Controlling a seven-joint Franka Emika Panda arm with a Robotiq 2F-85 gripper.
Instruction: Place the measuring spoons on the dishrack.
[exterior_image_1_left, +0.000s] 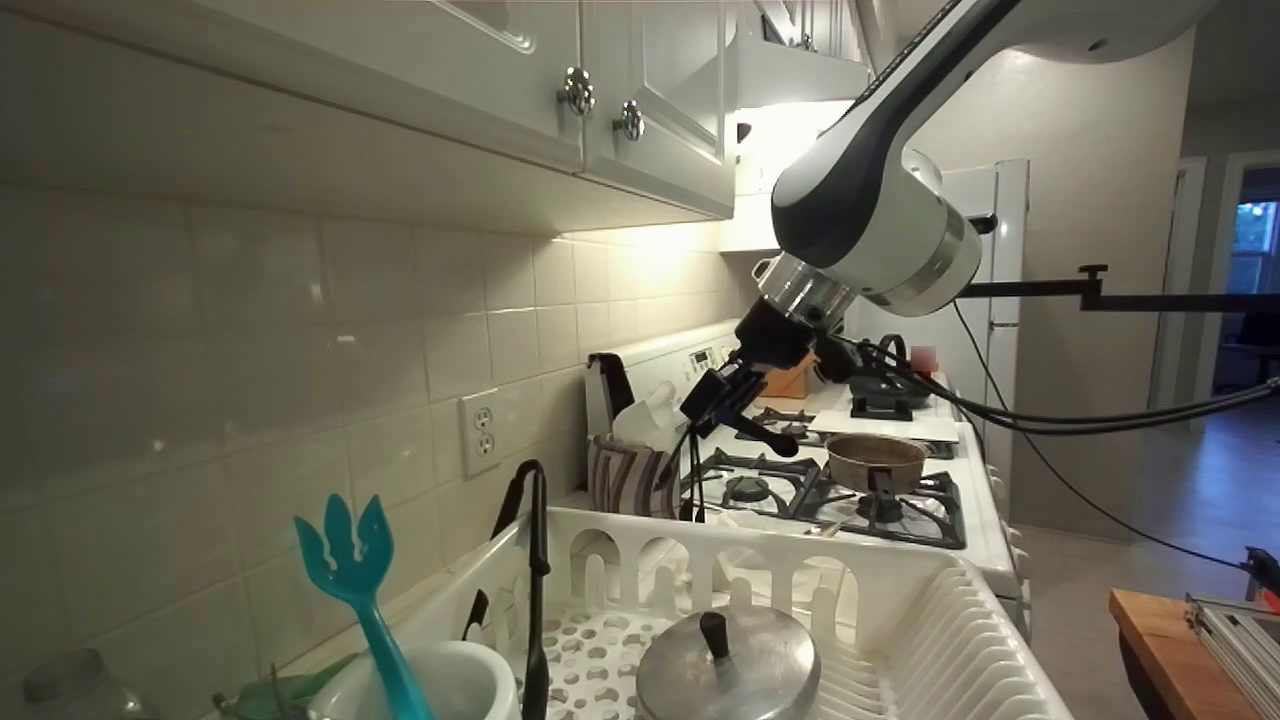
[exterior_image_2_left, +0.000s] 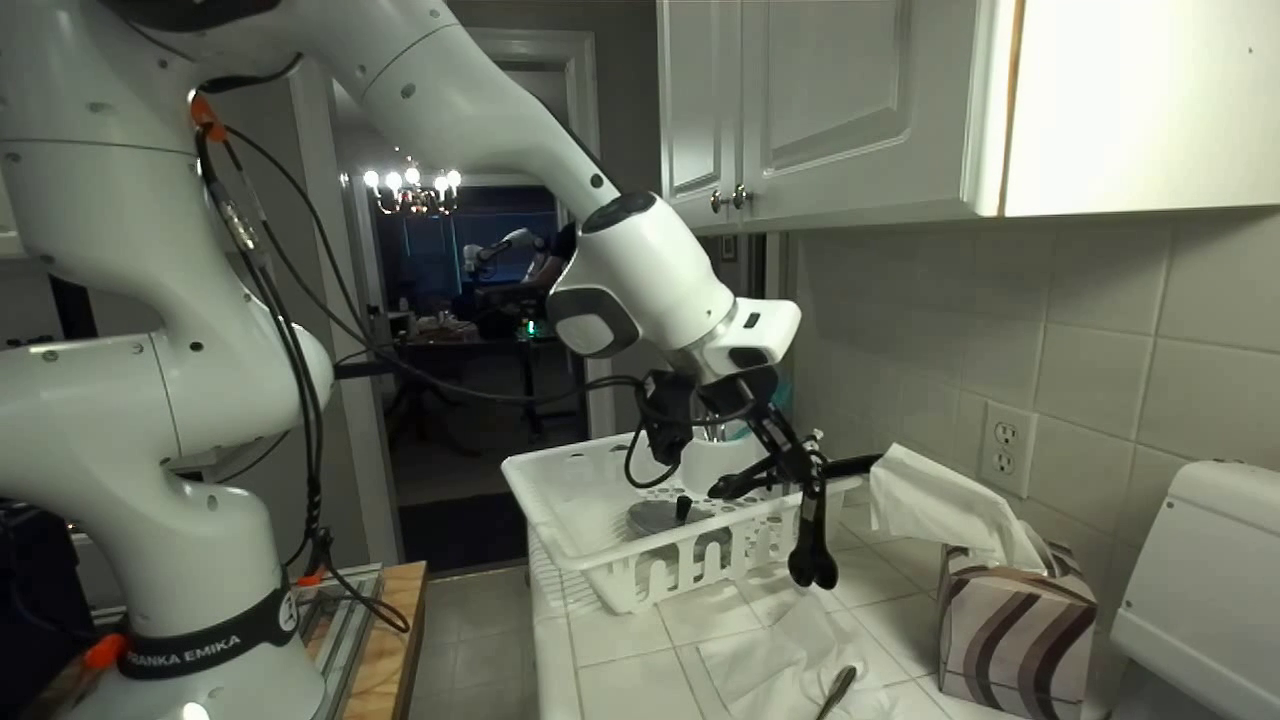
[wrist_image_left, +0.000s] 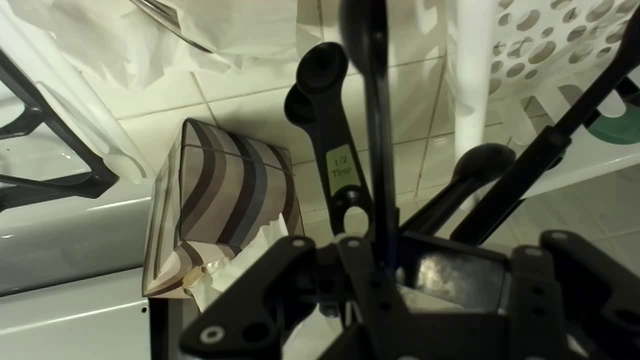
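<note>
Black, round-bowled measuring spoons (exterior_image_2_left: 814, 545) fan out from the gripper (exterior_image_1_left: 702, 408), which is clamped on them, and hang outside the end wall of the white plastic dishrack (exterior_image_1_left: 900, 585), above the glossy tiled counter (exterior_image_2_left: 640, 665). In the wrist view a green label (wrist_image_left: 343, 170) on one handle reads "1/2 Tbsp". Arched slots pierce the dishrack's wall and round holes its floor; inside sits a domed metal lid (exterior_image_1_left: 765, 660) with a black knob (exterior_image_1_left: 713, 633). Wavy stripes band the tissue box (exterior_image_2_left: 1015, 640); the base collar (exterior_image_2_left: 210, 642) of the robot arm (exterior_image_2_left: 470, 110) reads "FRANKA EMIKA"
</note>
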